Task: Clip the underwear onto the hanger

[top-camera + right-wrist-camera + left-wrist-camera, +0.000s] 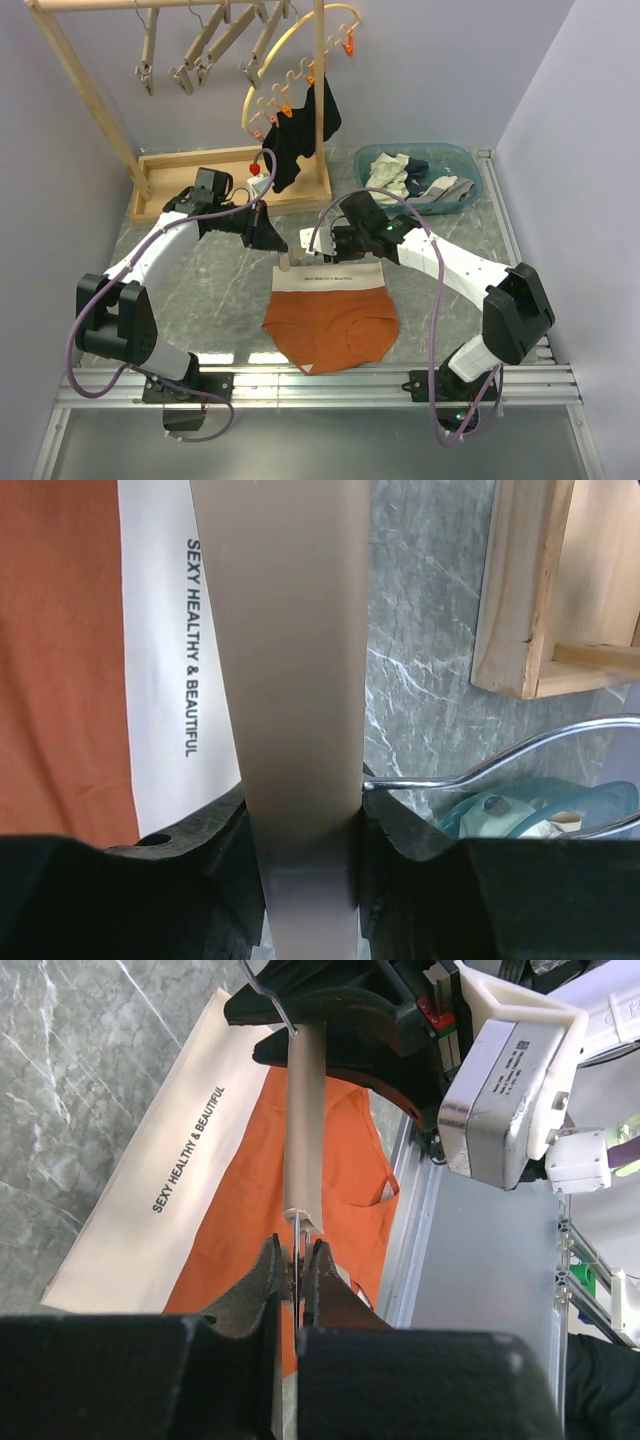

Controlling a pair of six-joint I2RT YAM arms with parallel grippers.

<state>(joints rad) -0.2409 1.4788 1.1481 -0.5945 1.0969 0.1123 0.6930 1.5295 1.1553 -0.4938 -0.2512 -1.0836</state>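
Pinching hanger between right fingers; left fingers clamped on its end (underwear beneath).

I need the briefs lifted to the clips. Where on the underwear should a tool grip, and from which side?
Probably a waistband corner, pinched from above at its far edge: the underwear lies flat on the table, and that straight band is what the hanger must clip.

High rear view downward; close wrist views; hanger and underwear in all.
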